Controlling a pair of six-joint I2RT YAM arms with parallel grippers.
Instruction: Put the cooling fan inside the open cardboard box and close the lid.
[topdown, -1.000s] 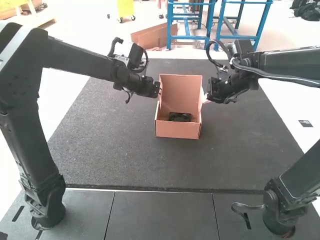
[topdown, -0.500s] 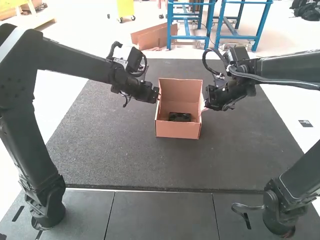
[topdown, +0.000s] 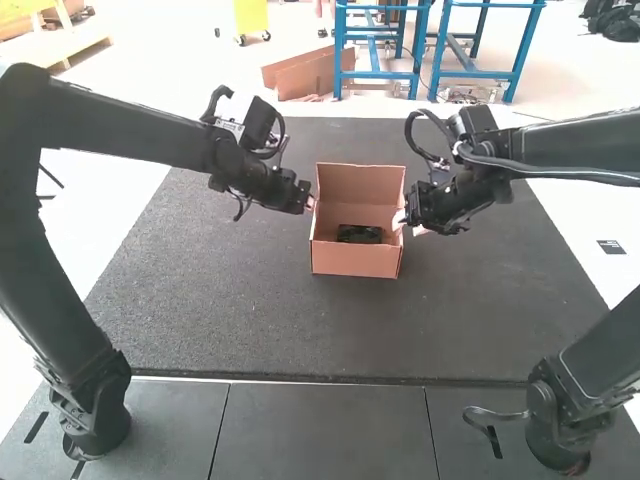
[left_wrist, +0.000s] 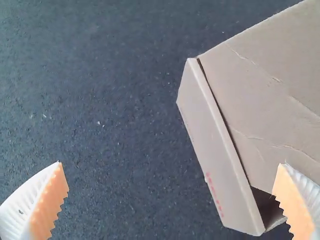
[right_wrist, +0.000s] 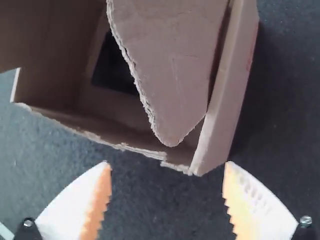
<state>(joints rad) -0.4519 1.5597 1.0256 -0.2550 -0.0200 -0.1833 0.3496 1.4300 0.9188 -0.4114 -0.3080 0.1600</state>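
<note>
The cardboard box (topdown: 356, 257) stands open in the middle of the black mat, its lid (topdown: 360, 183) raised at the back. The black cooling fan (topdown: 359, 234) lies inside on the bottom, and it is a dark patch (right_wrist: 111, 70) in the right wrist view. My left gripper (topdown: 302, 199) is open just off the box's left back corner (left_wrist: 216, 150), with one orange pad (left_wrist: 294, 204) by the side wall. My right gripper (topdown: 409, 215) is open at the box's right side, its fingers (right_wrist: 92, 200) straddling the corner below a torn side flap (right_wrist: 167, 70).
The black mat (topdown: 200, 280) lies bare around the box, with grey table panels (topdown: 320, 430) in front. Both arms stretch in from the sides above the mat.
The left gripper has drawn slightly left, away from the lid. The right gripper has dropped lower along the box's right side. The lid's top edge sits lower than before.
</note>
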